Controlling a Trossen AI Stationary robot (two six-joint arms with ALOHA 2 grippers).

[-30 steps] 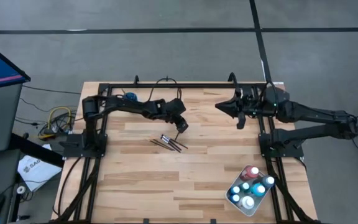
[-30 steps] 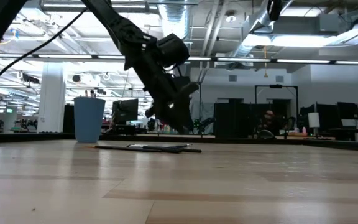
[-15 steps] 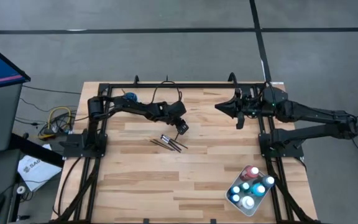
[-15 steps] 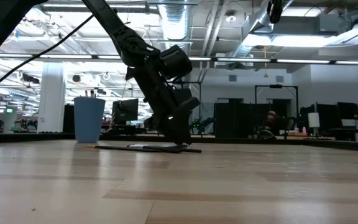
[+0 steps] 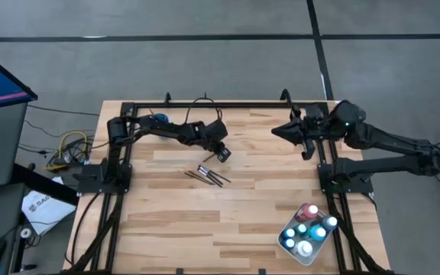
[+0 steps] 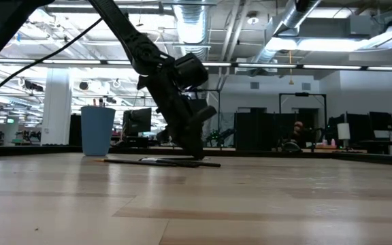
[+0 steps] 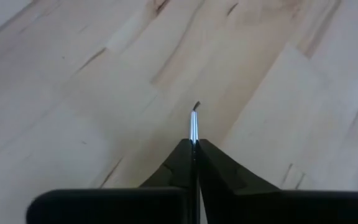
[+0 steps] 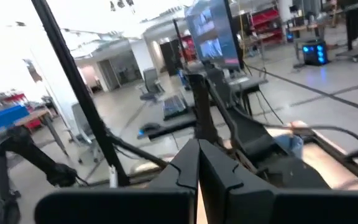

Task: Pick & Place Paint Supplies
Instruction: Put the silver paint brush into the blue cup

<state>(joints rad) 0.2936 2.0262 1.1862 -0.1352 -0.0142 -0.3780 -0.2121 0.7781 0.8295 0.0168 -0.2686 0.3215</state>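
Note:
My left gripper is low over the middle of the table, shut on a thin paintbrush whose metal ferrule and dark bristle tip stick out past the fingertips. A few more dark-handled paintbrushes lie flat on the wood just on its near side; the low view shows them beside the gripper. Small paint bottles stand in the white tray at the near right. My right gripper hangs shut, high over the far right. My left gripper pinches a paintbrush between its two fingers, just behind the metal ferrule. The fingers slant down from the table's far left side. The bristle end points out beyond the fingertips, along the fingers. Whether the brush is off the wood, I cannot tell.
A blue round cup with something standing in it sits at the far left; it also shows in the low view. The black frame rails run along the far edge and both sides. Bare wood lies between the brushes and the tray.
My left gripper has sunk toward the paintbrushes on the table and has shut on one of them. My right arm has swung a little toward the table's right edge and its wrist has rolled, the gripper staying shut.

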